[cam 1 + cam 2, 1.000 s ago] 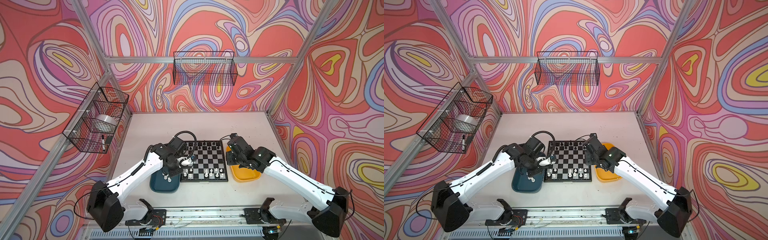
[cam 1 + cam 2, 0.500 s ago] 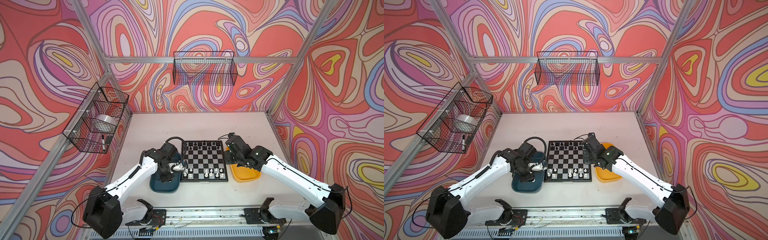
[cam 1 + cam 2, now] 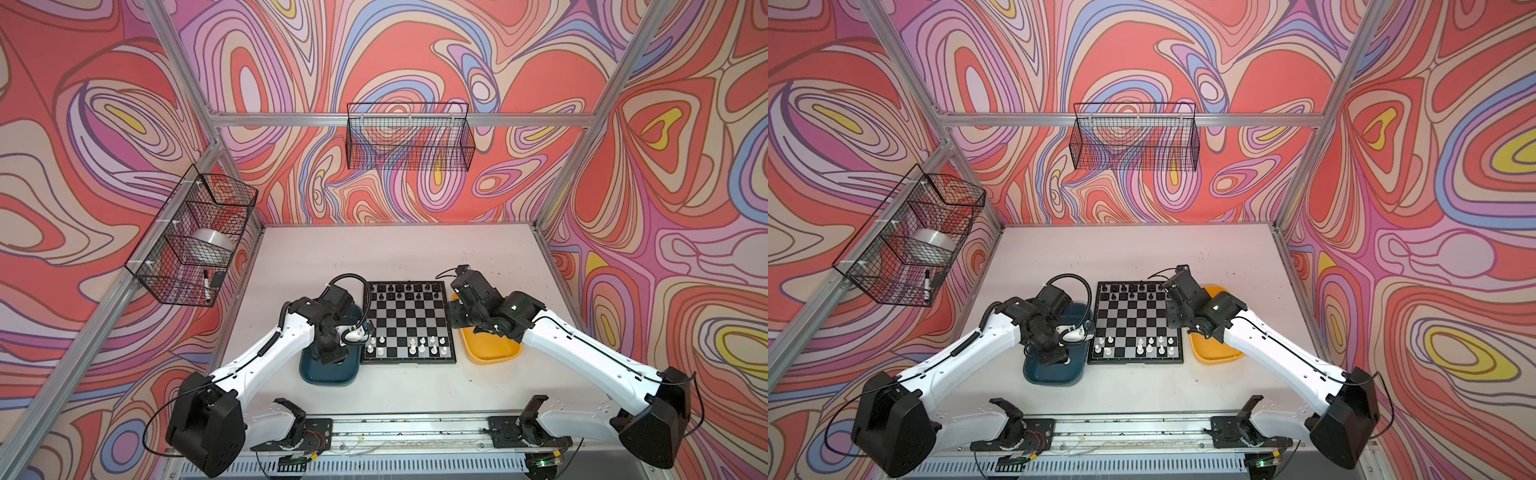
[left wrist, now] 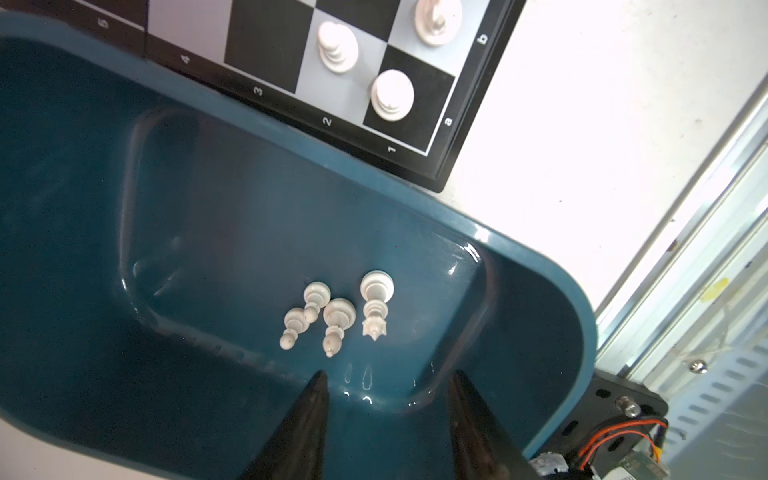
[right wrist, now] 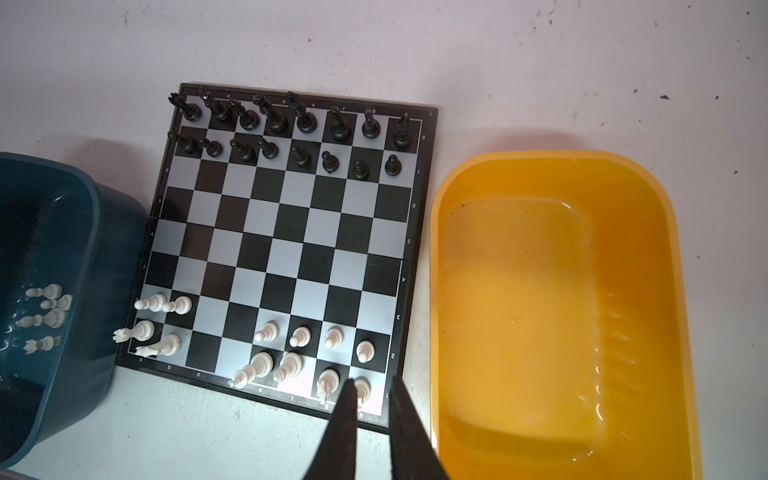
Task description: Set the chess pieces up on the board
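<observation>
Chess pieces [image 4: 332, 320], unplaced: four white, lying on their sides in a tight cluster on the floor of the teal tray [image 4: 536, 324], just ahead of the left gripper [image 4: 387, 374], untouched.
Left gripper: jaws parted to a middling gap, nothing between them; poised over the tray's near end.
Right gripper [image 5: 372, 380]: jaws almost together, nothing held; tips seen against the near corner of the board [image 5: 291, 232], beside the yellow tray [image 5: 519, 311].
White pieces [image 5: 299, 336], placed: twelve, upright, in the two near rows; four at the teal-tray side, eight toward the yellow-tray side.
Black pieces [image 5: 305, 120]: sixteen, upright, filling the two far rows.
Board: flat on the white table [image 3: 395, 249], between the trays; teal tray hard against one side, yellow tray just beside the other.
Arms, in both top views: left arm [image 3: 266, 353] bent over the teal tray; right arm [image 3: 1266, 345] over the yellow tray.
</observation>
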Controlling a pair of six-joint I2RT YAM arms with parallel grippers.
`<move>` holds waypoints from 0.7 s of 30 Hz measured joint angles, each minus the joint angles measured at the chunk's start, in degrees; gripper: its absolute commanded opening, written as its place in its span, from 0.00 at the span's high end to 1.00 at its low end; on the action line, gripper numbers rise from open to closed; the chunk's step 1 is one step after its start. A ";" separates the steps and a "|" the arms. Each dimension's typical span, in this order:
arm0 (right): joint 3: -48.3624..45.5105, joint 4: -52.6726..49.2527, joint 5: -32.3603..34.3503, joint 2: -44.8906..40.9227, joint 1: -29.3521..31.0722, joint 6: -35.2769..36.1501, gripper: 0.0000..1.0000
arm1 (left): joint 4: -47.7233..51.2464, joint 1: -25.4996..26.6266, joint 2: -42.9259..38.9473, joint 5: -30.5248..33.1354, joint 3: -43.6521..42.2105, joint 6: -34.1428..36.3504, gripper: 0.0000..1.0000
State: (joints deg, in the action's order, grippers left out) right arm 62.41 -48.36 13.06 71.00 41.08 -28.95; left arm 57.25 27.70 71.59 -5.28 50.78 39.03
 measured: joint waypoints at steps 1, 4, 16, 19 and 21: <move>0.00 0.00 -0.02 0.00 0.00 0.00 0.85 | -0.02 0.00 0.00 0.00 0.00 0.02 0.53; 0.00 0.00 -0.04 0.02 0.00 -0.02 0.85 | -0.11 0.00 0.02 0.04 -0.07 0.39 0.54; 0.00 0.09 -0.09 0.11 0.00 -0.02 0.85 | -1.44 0.00 0.20 0.92 -1.42 1.46 0.56; 0.00 0.20 -0.22 0.39 0.00 0.00 0.85 | -1.86 0.00 0.44 1.11 -1.44 1.49 0.56; 0.00 0.20 -0.35 0.59 0.00 0.00 0.85 | -2.19 0.00 0.90 1.20 -1.46 1.49 0.56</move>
State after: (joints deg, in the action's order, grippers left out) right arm 62.41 -48.16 12.71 71.59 41.08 -28.95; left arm 55.07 27.70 72.49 -4.08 49.32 40.51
